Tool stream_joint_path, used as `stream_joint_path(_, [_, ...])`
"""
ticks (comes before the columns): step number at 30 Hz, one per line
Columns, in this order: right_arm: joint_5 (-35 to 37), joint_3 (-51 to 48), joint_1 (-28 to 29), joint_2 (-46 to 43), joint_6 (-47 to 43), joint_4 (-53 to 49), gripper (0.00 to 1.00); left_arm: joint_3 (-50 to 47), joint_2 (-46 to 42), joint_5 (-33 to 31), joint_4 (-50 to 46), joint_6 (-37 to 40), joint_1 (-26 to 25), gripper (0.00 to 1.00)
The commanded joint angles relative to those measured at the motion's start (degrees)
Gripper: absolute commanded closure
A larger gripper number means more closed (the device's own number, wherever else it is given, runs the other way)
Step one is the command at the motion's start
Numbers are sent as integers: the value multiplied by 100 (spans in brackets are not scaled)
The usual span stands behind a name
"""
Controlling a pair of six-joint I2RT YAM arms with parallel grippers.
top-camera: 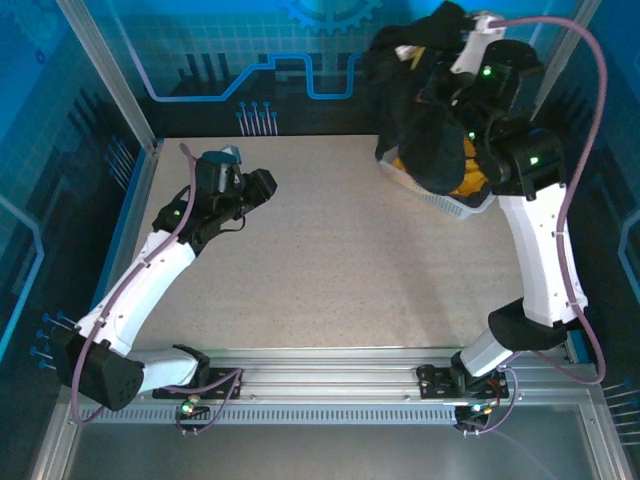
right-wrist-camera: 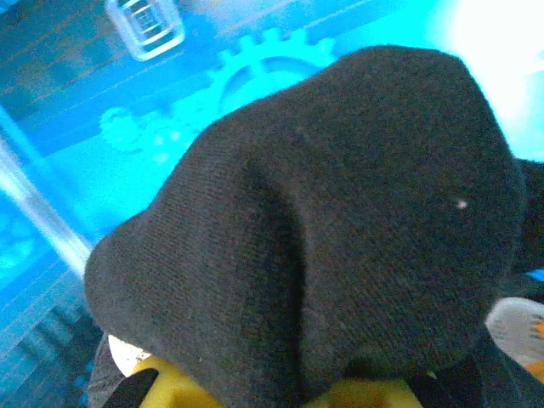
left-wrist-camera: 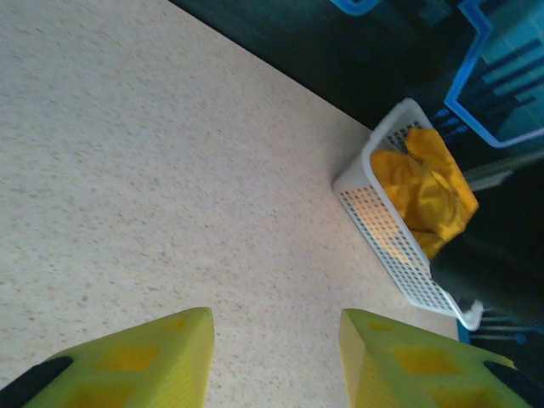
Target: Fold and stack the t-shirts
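Observation:
The black t-shirt (top-camera: pixel 430 140) hangs bunched in the air above the white basket (top-camera: pixel 438 200), held up at the back right by my right gripper (top-camera: pixel 437 40). In the right wrist view the black t-shirt (right-wrist-camera: pixel 340 221) drapes over the right gripper (right-wrist-camera: pixel 280 395), whose yellow fingers (right-wrist-camera: pixel 170 387) are closed on the cloth. Orange-yellow t-shirts (top-camera: pixel 468 183) lie crumpled in the basket, and the left wrist view also shows the orange-yellow t-shirts (left-wrist-camera: pixel 421 191) there. My left gripper (top-camera: pixel 262 185) hovers over the table's left part, open and empty (left-wrist-camera: pixel 276 327).
The basket (left-wrist-camera: pixel 382 229) stands at the table's back right corner, against the blue back wall (top-camera: pixel 250 60). The speckled beige tabletop (top-camera: pixel 330 270) spreads between the arms. A metal rail (top-camera: pixel 320 365) runs along the near edge.

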Motion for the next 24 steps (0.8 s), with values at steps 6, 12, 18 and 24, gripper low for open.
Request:
stream_joint_path(6, [-116,-684,1880,1247,110,-189,86,239,-815,-1765,-1262,107,-7,50])
stream_joint_path(12, [-1063,-807,2353,2249,132,-721,34,76,-1296,-2004,-1930,177,28,43])
stream_joint_path(18, [-1274,-3467,1903,1024,717,225,33,-504,-1543,-1058,-2230,-83,28,37])
stream_joint_path(24, [-1345,-6030,700,-103,1630,634,37,-1237,-1191,-64,-1854,-628,10,36])
